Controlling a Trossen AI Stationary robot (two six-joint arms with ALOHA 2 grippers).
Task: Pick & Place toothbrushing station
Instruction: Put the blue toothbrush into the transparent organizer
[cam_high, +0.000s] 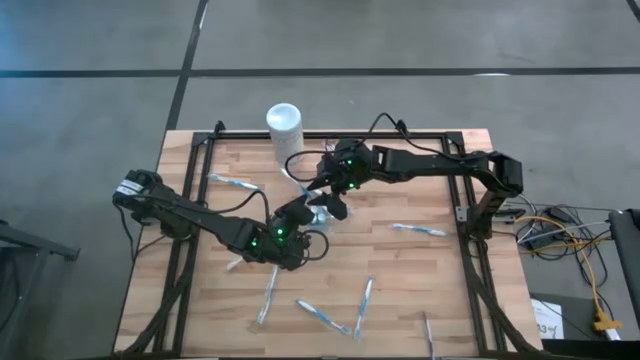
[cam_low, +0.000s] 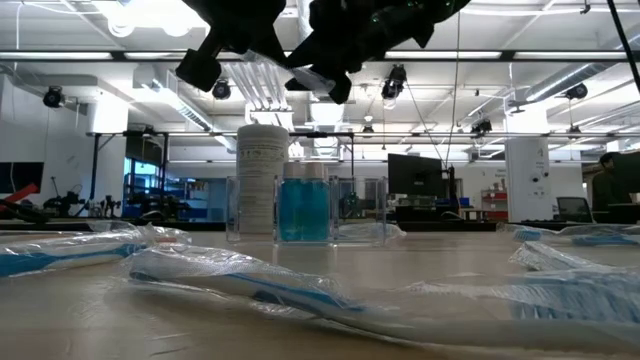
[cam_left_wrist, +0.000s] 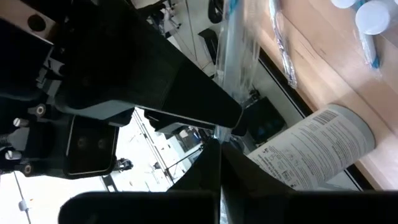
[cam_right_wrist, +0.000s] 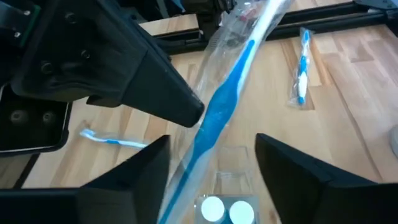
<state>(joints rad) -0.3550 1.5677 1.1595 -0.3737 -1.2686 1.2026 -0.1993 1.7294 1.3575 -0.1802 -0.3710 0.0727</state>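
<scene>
Bright ceiling lights glare — near toothbrushes blurred.

The toothbrushing station (cam_low: 305, 208) is a small, colourless, see-through plastic holder standing upright on the table (cam_high: 400, 280). Seen level across the table, its clear walls enclose blue contents capped in white; the right wrist view shows its square clear rim (cam_right_wrist: 231, 180) with two round white caps inside. It sits directly below the right claw (cam_right_wrist: 211, 180), whose fingers stand apart high above it, with the left claw (cam_high: 300, 212) up beside them.
</scene>
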